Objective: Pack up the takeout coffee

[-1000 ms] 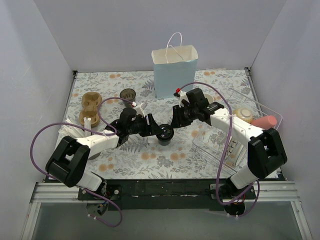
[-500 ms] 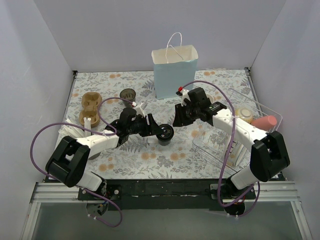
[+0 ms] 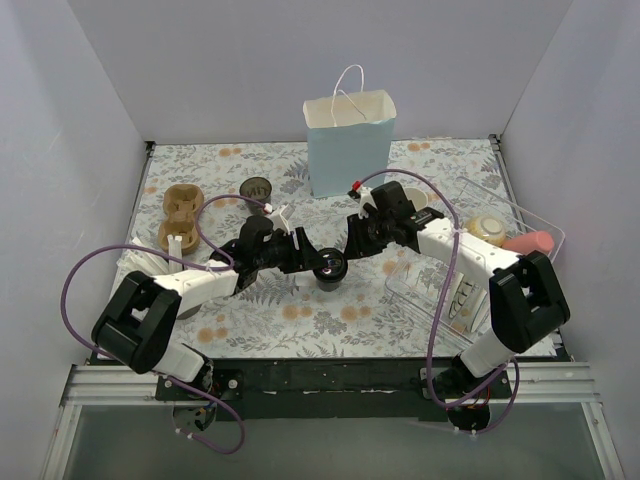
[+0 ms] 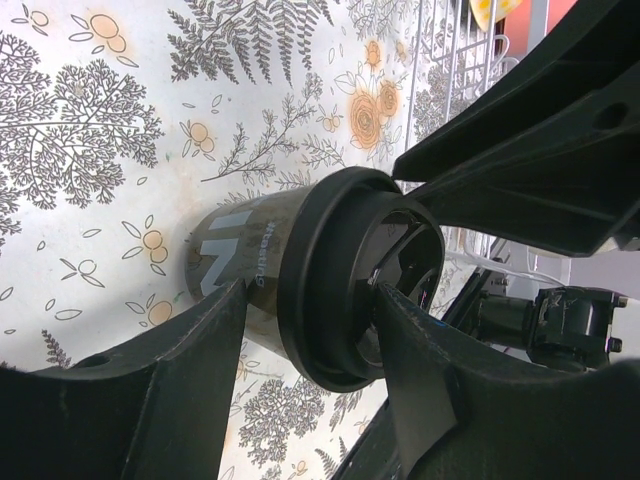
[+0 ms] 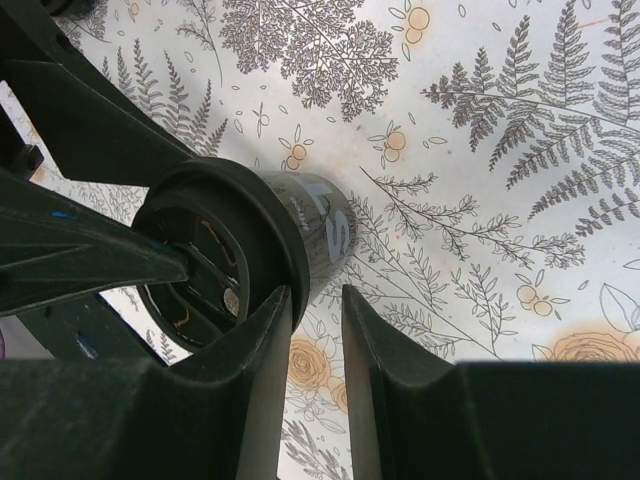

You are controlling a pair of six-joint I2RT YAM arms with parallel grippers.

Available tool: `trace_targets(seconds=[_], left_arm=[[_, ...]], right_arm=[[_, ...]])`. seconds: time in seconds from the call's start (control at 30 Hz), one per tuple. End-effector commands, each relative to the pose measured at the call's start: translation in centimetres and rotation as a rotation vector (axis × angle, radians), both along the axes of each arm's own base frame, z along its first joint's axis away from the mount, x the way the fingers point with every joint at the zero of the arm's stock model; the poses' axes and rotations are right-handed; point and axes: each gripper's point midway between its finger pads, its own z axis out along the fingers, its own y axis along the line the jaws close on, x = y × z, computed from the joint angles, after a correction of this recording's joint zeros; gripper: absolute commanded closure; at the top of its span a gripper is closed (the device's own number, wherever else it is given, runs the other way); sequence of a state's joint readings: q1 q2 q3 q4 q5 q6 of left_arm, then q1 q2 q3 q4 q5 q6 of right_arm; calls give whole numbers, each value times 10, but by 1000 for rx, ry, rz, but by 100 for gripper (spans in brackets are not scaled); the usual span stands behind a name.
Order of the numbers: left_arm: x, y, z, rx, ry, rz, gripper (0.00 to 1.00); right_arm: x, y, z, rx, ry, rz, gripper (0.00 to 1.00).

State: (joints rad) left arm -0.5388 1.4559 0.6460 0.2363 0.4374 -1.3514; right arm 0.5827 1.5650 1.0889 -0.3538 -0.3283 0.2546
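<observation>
The takeout coffee (image 3: 330,266), a small dark brown cup with a black lid, is near the table's middle. My left gripper (image 3: 314,262) is shut on it from the left. In the left wrist view the fingers (image 4: 200,370) flank the lid and cup (image 4: 240,255), with the left gripper (image 4: 312,295) closed across the lid. My right gripper (image 3: 350,244) is just right of the cup, partly shut and touching its lid. In the right wrist view the right gripper (image 5: 317,295) has a narrow gap, and its left finger rests against the lid of the cup (image 5: 320,225). The light-blue paper bag (image 3: 350,145) stands open at the back.
A clear plastic bin (image 3: 470,270) sits at the right, with a round lid (image 3: 490,226) and a pink object (image 3: 528,243) at its far side. A brown cup carrier (image 3: 182,212) and a dark cup (image 3: 256,188) stand at the back left.
My right gripper drew back slightly to the right, then came back against the cup's lid. The left gripper and the cup have stayed in place.
</observation>
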Motion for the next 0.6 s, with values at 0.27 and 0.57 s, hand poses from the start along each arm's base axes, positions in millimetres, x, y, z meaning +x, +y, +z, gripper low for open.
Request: trace_targets(seconds=[0.27, 0.57], left_arm=[[-28, 37, -79, 202, 170, 83, 51], [-27, 41, -79, 212, 171, 104, 52]], right_arm=[[-18, -30, -46, -118, 61, -77, 68], [8, -9, 27, -22, -46, -57, 60]])
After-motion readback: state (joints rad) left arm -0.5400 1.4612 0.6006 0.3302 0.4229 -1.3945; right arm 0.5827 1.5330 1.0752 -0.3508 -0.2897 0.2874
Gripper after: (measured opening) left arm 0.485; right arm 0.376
